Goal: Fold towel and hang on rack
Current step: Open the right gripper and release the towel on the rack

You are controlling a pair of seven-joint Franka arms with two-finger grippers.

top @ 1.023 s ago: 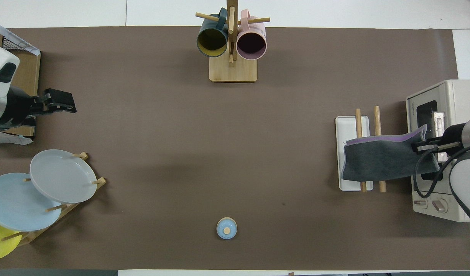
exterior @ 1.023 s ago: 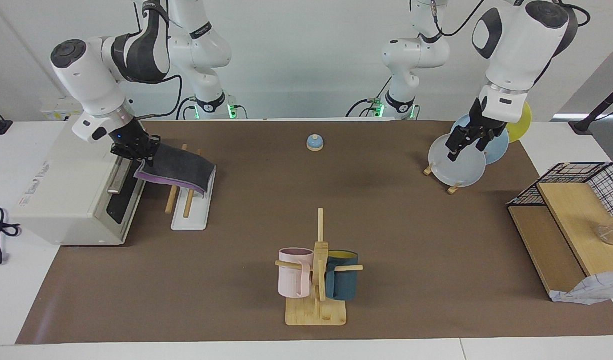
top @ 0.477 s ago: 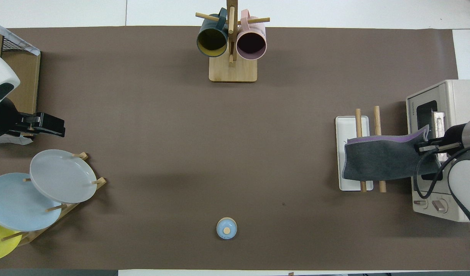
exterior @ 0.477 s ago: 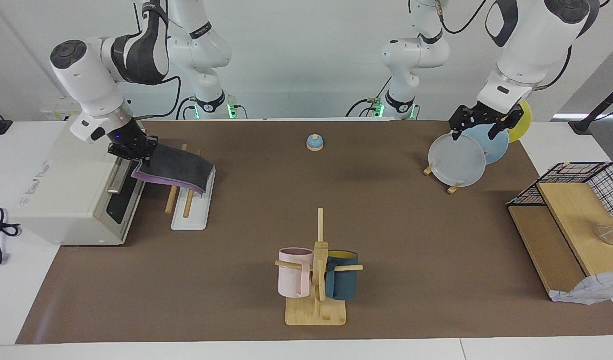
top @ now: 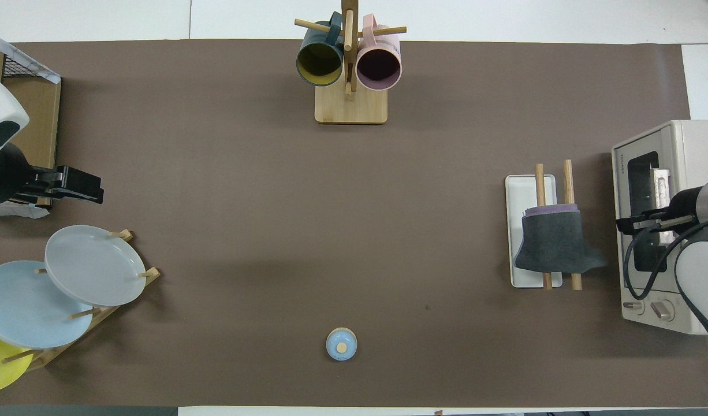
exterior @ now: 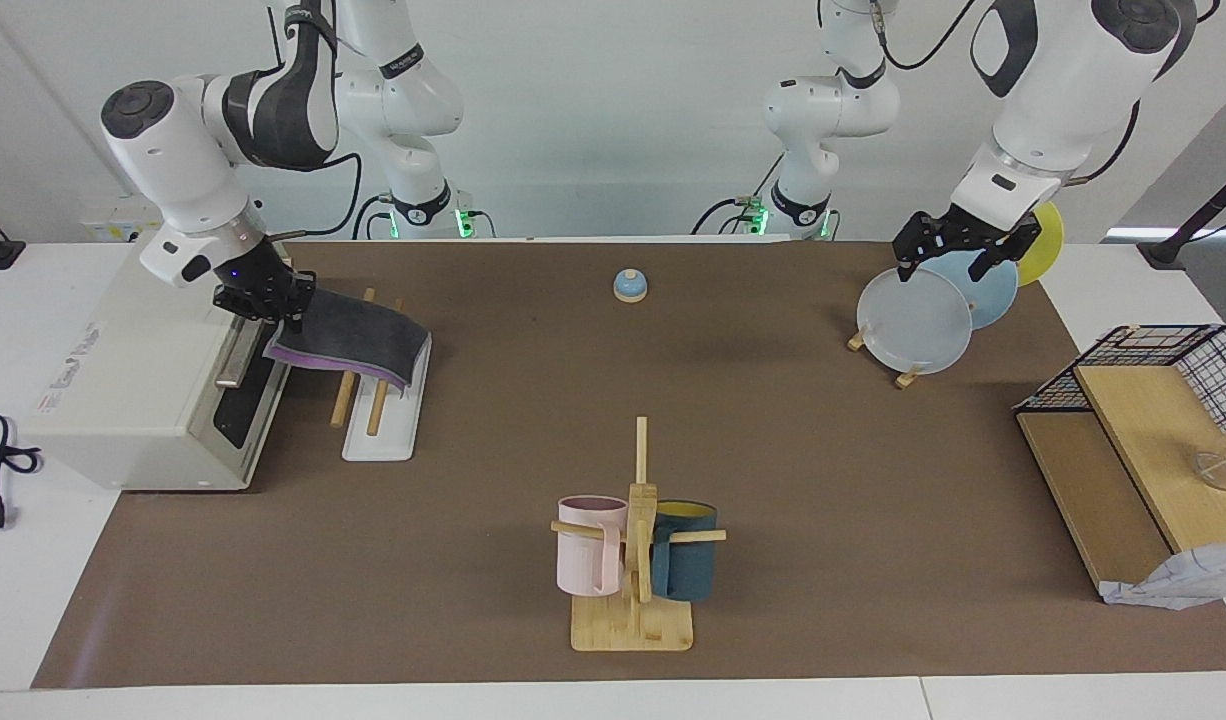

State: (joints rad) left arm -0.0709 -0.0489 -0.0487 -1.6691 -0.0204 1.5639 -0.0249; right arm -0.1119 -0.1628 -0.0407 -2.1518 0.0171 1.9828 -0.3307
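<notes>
Firstly, right gripper (exterior: 268, 305): upper frame, over the white toaster oven's (exterior: 123, 390) front edge, at the towel's raised corner in the facing view, clear of it in the overhead; claw partly open and opening, releasing the towel. Purple-and-dark-grey soft towel (exterior: 358, 340): draped across both rods of the light-wood, white-based rack (exterior: 378, 440), mid-height beside the oven. Left gripper (exterior: 958, 258): upper frame, waiting, claw spread, over the pale round plates (exterior: 913, 325).

Facing view high across table, overhead view steeply down, both sharing tabletop (exterior: 533, 400)
</notes>
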